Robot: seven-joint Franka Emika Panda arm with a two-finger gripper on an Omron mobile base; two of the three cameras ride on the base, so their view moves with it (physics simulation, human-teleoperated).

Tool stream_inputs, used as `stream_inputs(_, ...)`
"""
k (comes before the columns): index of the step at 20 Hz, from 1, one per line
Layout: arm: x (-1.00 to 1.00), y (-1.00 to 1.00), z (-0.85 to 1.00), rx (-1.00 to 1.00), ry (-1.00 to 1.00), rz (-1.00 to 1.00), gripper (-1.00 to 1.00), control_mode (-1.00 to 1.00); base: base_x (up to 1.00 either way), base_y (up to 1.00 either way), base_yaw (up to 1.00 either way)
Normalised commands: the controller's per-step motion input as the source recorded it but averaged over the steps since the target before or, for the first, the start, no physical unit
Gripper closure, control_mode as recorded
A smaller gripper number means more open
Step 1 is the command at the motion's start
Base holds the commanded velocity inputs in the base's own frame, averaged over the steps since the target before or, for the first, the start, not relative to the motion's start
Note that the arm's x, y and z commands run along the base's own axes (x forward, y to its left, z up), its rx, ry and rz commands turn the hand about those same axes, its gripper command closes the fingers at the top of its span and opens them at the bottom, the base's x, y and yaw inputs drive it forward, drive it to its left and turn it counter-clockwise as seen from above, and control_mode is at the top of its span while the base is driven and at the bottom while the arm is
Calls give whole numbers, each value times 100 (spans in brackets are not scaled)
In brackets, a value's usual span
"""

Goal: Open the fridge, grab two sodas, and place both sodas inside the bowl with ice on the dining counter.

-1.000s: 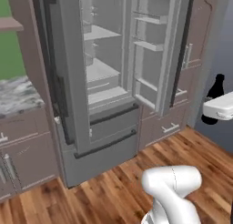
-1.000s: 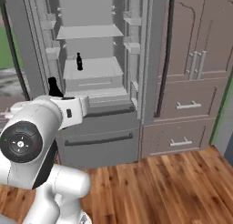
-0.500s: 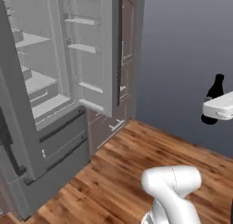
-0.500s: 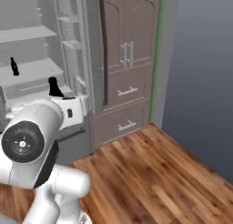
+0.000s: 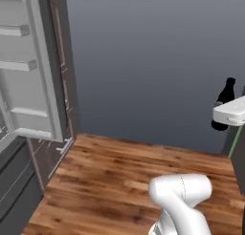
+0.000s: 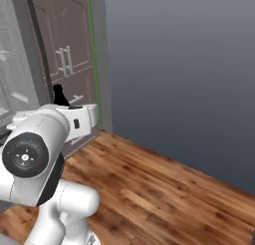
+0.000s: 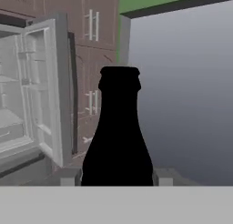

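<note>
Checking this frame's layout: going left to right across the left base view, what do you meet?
Open fridge door → brown cabinet → grey wall → soda held in the end effector.

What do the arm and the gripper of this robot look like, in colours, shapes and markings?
The arm is glossy white with rounded, tube-like links. One joint ends in a round dark cap with a grey ring and small coloured dots. A smooth white elbow shows in the left base view. The gripper has a boxy white hand and two small square grey fingertips. No cables are visible.
</note>
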Motion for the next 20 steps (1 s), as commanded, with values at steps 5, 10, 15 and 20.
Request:
stream_inputs(5,0,0,0,0,0,0,100,100,-35,1,-69)
stream_inputs(10,0,0,0,0,0,0,100,100,-48,4,-63)
stream_inputs(15,0,0,0,0,0,0,100,100,-51,0,-59)
stream_inputs(20,0,0,0,0,0,0,100,100,-32,-15,-59)
